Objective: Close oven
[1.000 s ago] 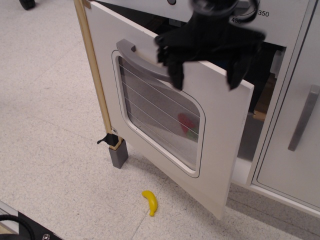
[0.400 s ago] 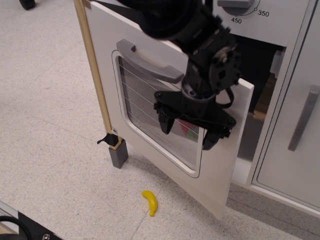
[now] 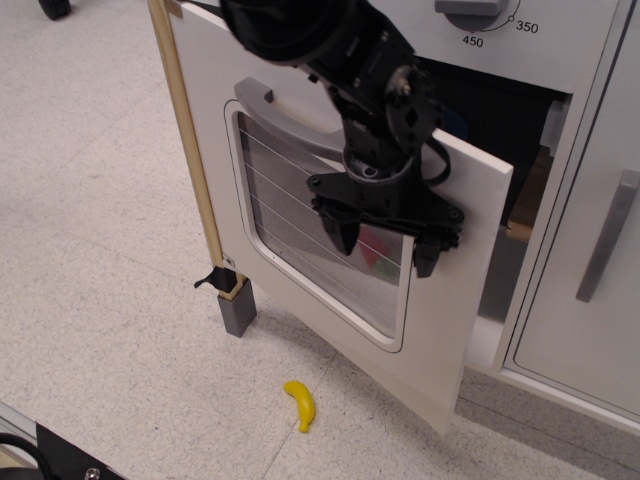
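Since a moment ago your gripper (image 3: 385, 240), fingers apart and holding nothing, has dropped onto the oven (image 3: 455, 330) door face; it's still wide open.

We see a pale speckled floor (image 3: 90, 250) with faint tile seams, evenly lit, with no hard shadows. A light wooden post (image 3: 190, 150) rises along the unit's left side and ends on a small grey foot (image 3: 238, 312). At right stands a plain white cabinet door (image 3: 590, 250) with a vertical grey handle (image 3: 608, 236). A yellow toy banana (image 3: 300, 404) lies on the floor.
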Available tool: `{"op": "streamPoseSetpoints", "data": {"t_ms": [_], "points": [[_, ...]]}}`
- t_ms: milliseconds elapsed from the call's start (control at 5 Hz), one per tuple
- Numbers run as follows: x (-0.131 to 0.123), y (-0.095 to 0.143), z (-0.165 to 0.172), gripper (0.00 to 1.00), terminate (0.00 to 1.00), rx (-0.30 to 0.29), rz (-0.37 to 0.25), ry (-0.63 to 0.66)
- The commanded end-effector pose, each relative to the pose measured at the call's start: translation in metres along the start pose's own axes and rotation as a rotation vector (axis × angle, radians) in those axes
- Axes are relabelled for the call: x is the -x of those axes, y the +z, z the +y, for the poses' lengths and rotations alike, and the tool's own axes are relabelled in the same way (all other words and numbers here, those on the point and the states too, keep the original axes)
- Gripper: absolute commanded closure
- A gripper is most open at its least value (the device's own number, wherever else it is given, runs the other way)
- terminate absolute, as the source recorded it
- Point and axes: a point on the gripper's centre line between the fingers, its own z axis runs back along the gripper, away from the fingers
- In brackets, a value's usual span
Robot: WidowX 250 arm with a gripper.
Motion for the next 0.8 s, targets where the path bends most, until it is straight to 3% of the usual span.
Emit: {"op": "streamPoseSetpoints", "data": {"t_ms": [0,600], "points": [[-0.043,0.009,-0.019,0.0,0.0,0.052,-0.106,0.018],[-0.074,-0.004,-0.036,0.0,0.0,0.028,-0.198,0.048]]}}
